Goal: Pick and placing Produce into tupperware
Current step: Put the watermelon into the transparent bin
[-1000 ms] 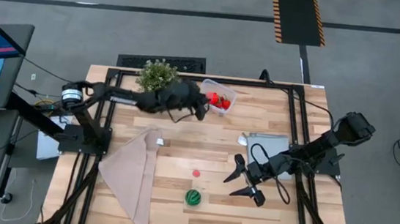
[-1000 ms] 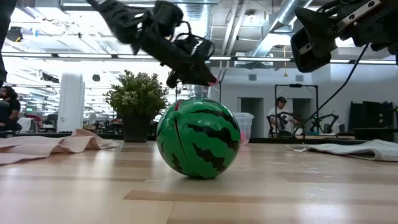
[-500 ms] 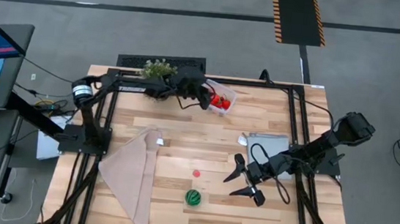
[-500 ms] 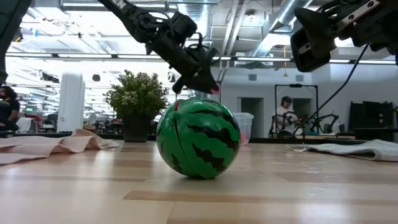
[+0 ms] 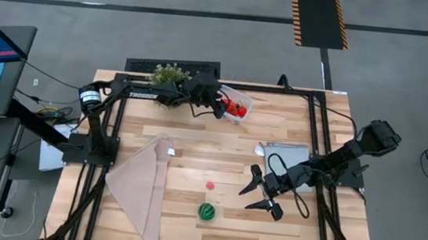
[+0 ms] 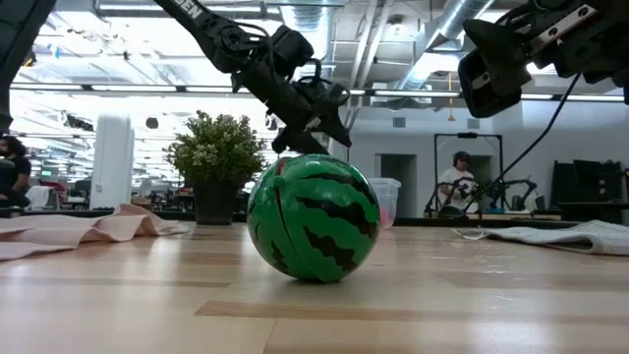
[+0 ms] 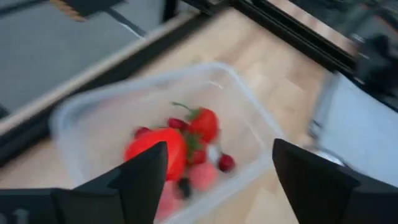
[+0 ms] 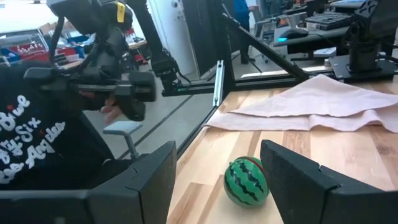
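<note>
Already the tupperware point(image 5: 235, 105) at the table's point(image 5: 196, 146) far edge holds several red, pink and dark fruits point(image 7: 180, 149), and the left claw point(image 5: 220, 107) hangs over it, spread and empty. Left on the table — a small red piece point(image 5: 210, 186) and the striped green ball point(image 5: 206, 211). The right claw point(image 5: 260, 194) waits near them, released.

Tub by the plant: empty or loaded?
Loaded. The left wrist view shows the clear tub holding several red, pink and dark fruit pieces.
</note>
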Robot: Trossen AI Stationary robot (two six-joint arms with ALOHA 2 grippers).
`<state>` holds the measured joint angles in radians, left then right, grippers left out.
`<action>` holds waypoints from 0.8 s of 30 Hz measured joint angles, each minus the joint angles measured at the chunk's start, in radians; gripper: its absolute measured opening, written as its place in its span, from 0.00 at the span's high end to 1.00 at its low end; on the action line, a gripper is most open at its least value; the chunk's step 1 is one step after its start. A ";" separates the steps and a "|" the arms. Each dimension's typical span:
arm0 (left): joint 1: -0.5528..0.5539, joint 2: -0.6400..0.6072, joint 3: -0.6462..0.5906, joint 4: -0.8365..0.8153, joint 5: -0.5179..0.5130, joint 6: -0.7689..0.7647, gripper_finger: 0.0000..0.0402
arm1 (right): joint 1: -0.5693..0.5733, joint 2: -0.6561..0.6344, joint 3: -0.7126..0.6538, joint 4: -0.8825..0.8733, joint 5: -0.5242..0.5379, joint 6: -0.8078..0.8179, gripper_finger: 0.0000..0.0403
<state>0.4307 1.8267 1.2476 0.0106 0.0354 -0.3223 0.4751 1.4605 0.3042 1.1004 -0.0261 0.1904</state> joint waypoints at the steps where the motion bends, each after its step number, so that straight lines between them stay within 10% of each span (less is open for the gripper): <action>1: -0.002 -0.001 0.000 -0.004 0.036 0.010 0.30 | 0.000 0.000 0.000 0.000 0.000 0.005 0.37; 13: -0.183 -0.240 -0.085 -0.096 0.117 0.082 0.29 | 0.019 0.000 0.000 -0.001 0.001 0.064 0.37; 24: -0.589 -0.480 -0.331 -0.133 -0.218 -0.087 0.29 | 0.027 0.000 0.000 -0.005 0.032 0.066 0.37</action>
<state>-0.1578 1.3470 0.9167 -0.1223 -0.1825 -0.4098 0.5017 1.4605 0.3040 1.0958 0.0056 0.2562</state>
